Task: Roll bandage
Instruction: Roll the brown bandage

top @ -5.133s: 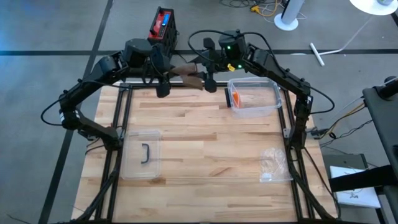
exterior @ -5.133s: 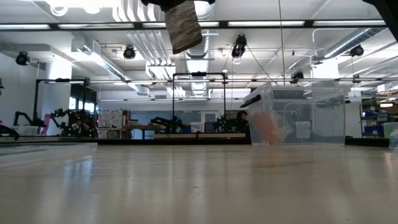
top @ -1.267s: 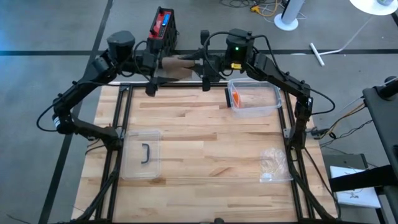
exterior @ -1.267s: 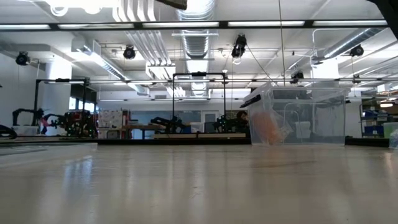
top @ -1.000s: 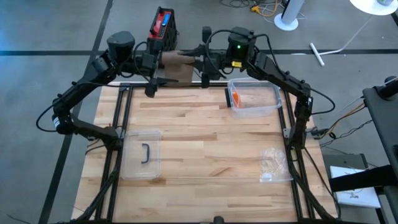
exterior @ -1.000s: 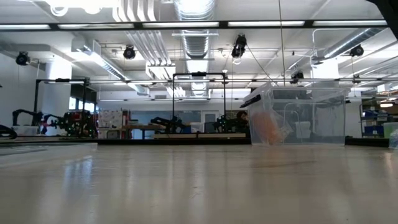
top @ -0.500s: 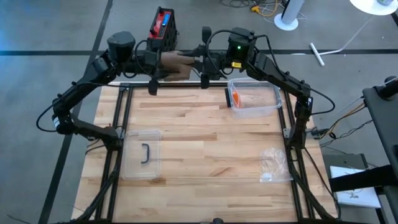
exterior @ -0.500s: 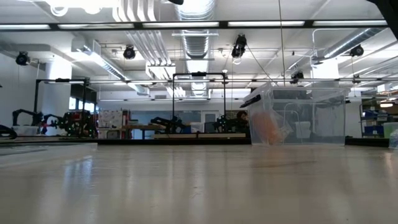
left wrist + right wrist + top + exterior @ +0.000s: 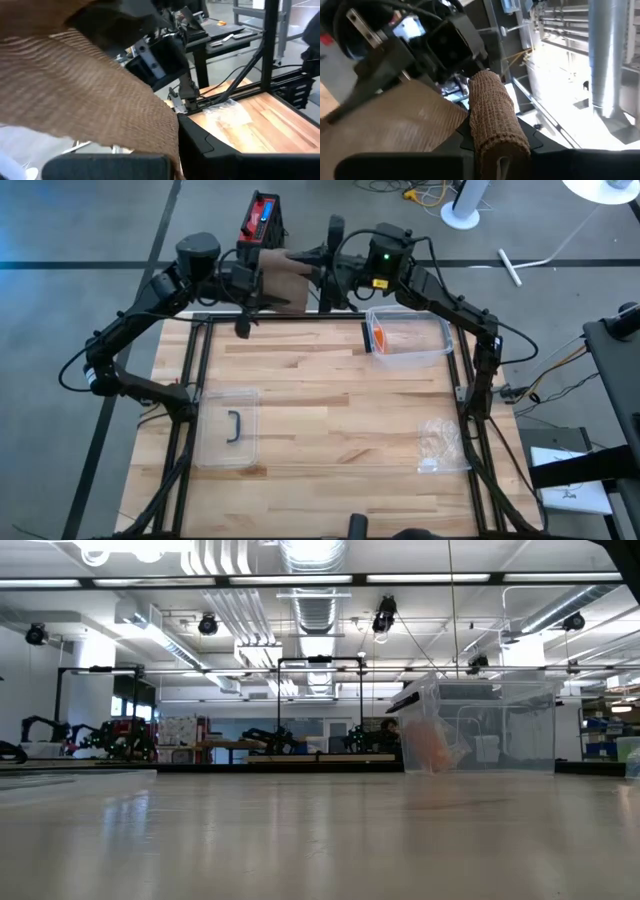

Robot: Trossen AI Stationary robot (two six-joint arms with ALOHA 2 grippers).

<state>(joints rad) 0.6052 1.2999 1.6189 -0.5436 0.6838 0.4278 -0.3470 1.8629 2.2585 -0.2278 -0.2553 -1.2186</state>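
- Pinching the loose bandage point(image 9: 283, 280) tail, the left gripper point(image 9: 262, 285) has its jaws clamped on it, so tension is judged kept.
- The rolled end point(image 9: 492, 117) is clamped by the right gripper point(image 9: 322, 272), above the worktop's point(image 9: 320, 410) far edge.

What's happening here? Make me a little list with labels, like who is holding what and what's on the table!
left gripper: shut on the loose end of the bandage
right gripper: holding the rolled part of the bandage
where: raised over the table's far edge
clear bin: on the table, something orange inside
clear lid: flat on the table
plastic bag: on the table
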